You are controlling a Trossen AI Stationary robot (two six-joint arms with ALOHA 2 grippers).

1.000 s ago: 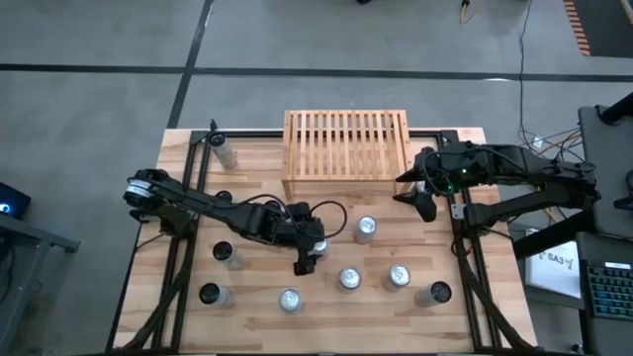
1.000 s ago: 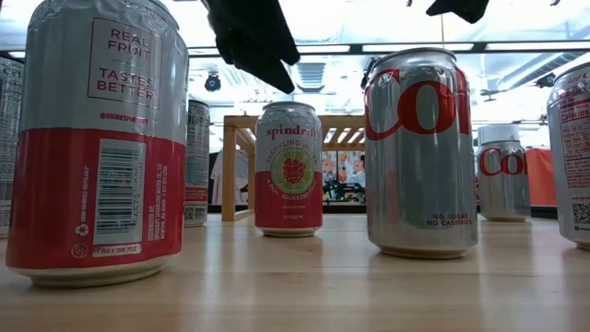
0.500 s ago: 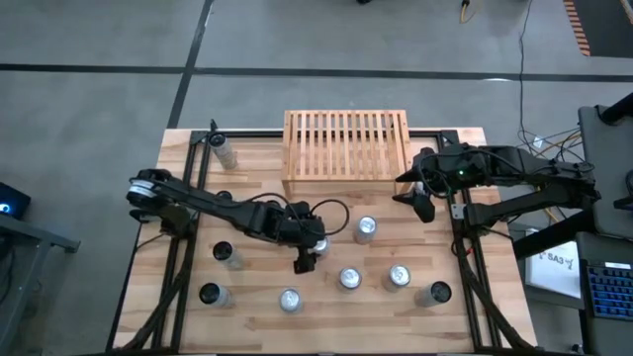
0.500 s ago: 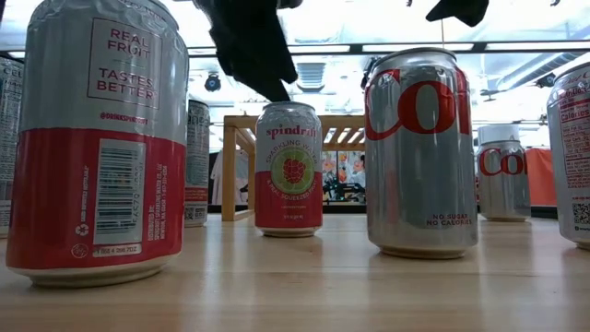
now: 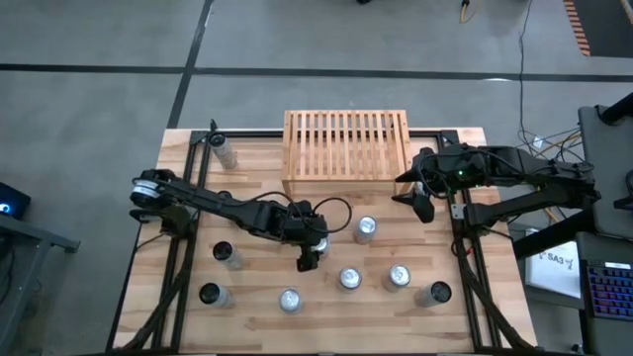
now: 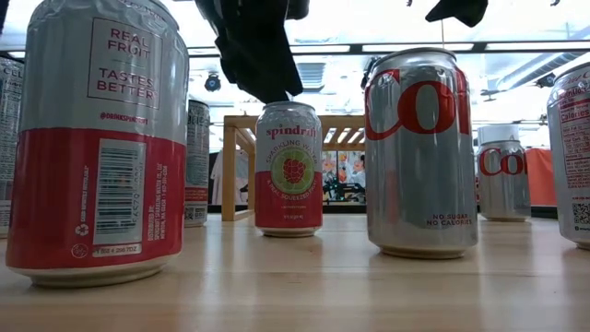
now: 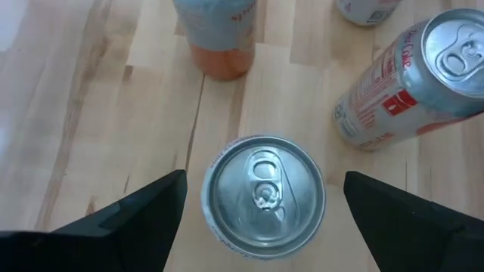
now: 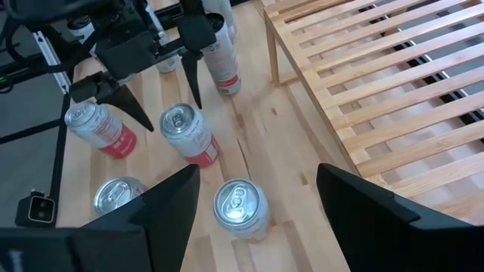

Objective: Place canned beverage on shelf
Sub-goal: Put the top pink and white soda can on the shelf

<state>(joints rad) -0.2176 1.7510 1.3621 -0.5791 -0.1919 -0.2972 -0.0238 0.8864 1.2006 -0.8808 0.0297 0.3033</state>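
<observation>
We take the shelf [image 5: 346, 144] as our landmark; it stands at the far edge of the tabletop [image 5: 257, 173], its slatted top bare. The left pincer [image 5: 309, 259] hangs above a silver-topped can [image 7: 264, 193] that stands upright in front of the shelf, toward its left end. We see the fingers [image 7: 128, 215] spread wide on either side of the can's lid, clear of it and holding nothing. The right pincer [image 5: 423, 206] hovers just beside the shelf's right front corner, its fingers [image 8: 162, 200] parted and empty. We count further cans upright on the tabletop in front of the shelf, and one can [image 5: 224, 150] stands well apart to the shelf's left.
</observation>
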